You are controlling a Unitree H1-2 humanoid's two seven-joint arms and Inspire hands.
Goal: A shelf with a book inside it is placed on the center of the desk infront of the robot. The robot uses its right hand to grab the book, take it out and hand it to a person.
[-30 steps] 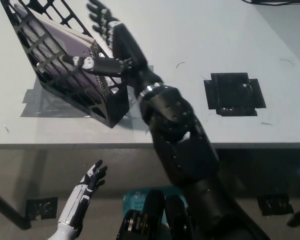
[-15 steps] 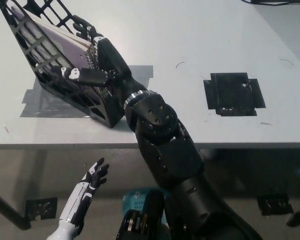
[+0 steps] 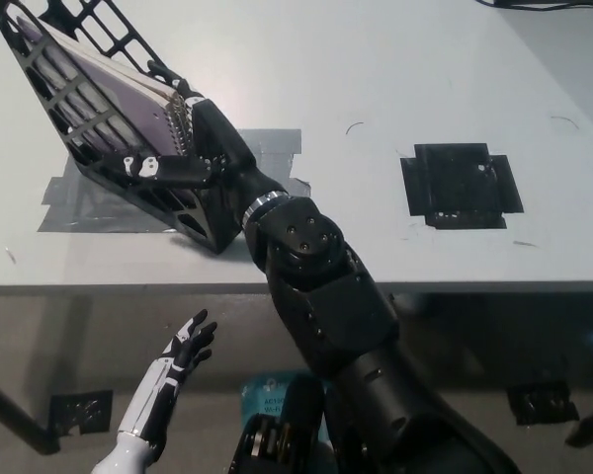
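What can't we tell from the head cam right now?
- Grip: the right hand is at the spiral edge of the book; the shelf frame and the hand itself hide whether it has closed on the book.
- Shelf top and book's far corner: cut off by the picture's top left edge.
- Book cover: mostly behind the shelf lattice, nothing legible.
- Left hand: open below the desk edge, its arm cut off at the bottom edge.

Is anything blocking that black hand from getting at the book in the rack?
Nothing visible does. The black right hand is already at the open end of the black shelf, its fingers around the spiral edge of the book. The shelf's bars cover the book's cover, not its spiral edge. The white left hand rests below the desk's edge.
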